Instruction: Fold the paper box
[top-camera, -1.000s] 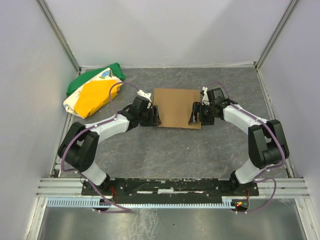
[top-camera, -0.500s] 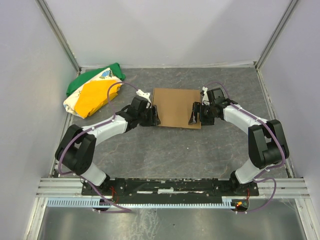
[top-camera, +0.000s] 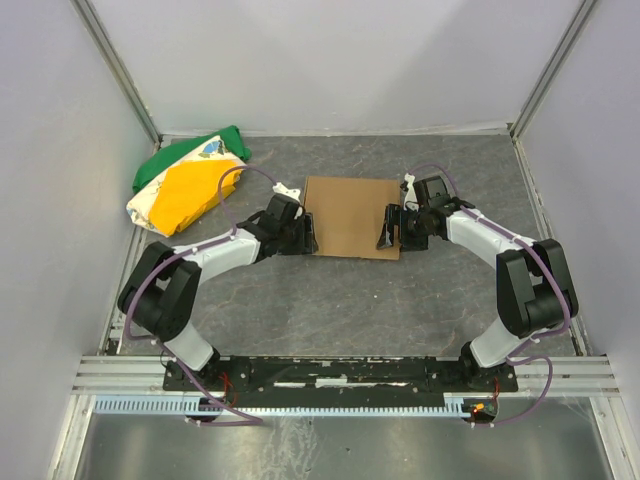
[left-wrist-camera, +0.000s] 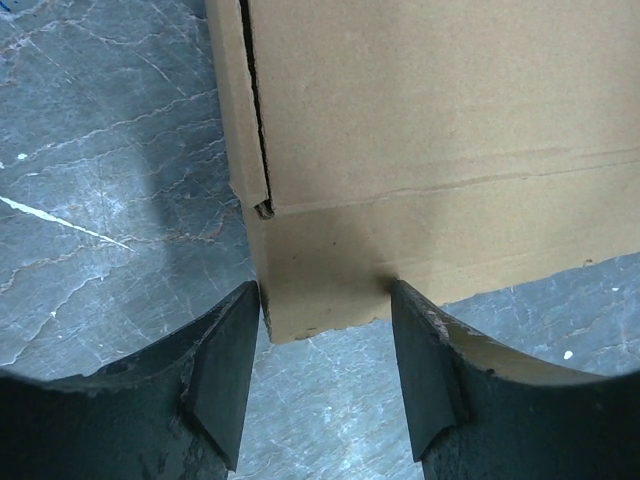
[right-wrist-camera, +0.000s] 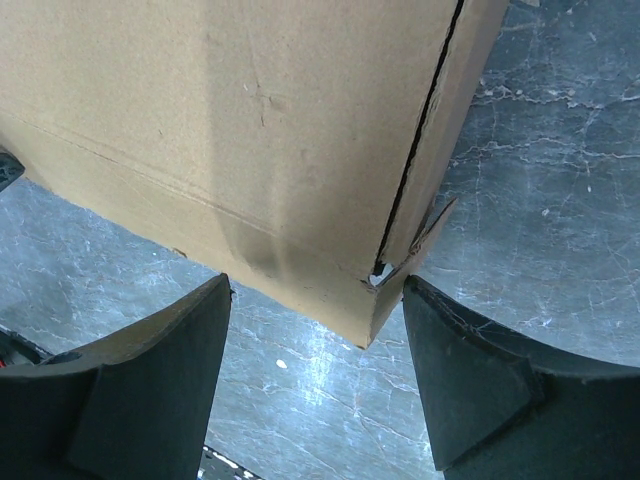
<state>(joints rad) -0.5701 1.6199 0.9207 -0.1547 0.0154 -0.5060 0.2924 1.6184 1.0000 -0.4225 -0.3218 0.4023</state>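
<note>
The paper box is a shallow brown cardboard box lying flat in the middle of the grey table. My left gripper is at its near-left corner. In the left wrist view that corner sits between the open fingertips of the left gripper, and both tips touch the cardboard. My right gripper is at the near-right corner. In the right wrist view the box shows a slit along its side. Its corner pokes between the wide-open jaws of the right gripper, close to the right finger.
A green, yellow and white cloth bundle lies at the back left by the wall. Pale walls and metal posts close in the table on three sides. The arms' base rail runs along the near edge.
My left arm shifted slightly at the box's near-left corner. The box has shifted slightly to the left and toward the near edge, and the right arm has not moved.
</note>
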